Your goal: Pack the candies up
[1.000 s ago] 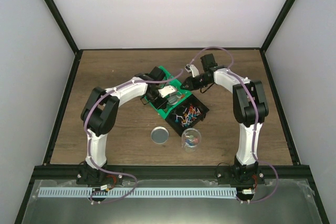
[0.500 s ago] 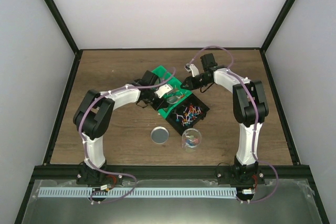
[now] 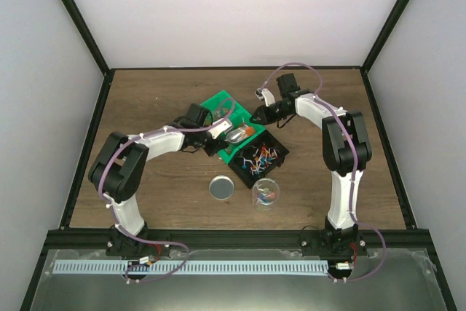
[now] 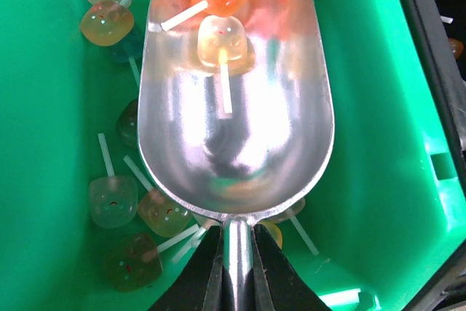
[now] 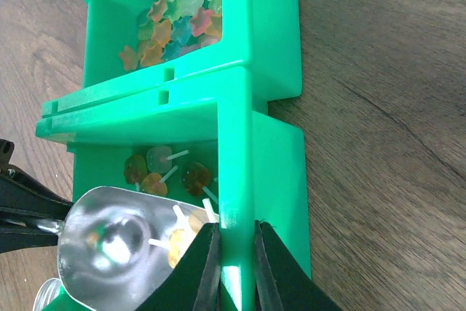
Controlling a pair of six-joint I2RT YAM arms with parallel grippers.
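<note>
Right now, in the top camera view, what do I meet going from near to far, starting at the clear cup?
Clear cup with a few candies → black tray of candies → metal scoop → right gripper clamped on the green bin.

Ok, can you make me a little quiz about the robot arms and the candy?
1. True or false: the left gripper holds the metal scoop by its handle.
2. Fill in: the clear cup has ___ inside.
3. What is the right gripper pinching? A the green bin's wall, B the clear cup, C nothing.
Key: 1 true; 2 candies; 3 A.
</note>
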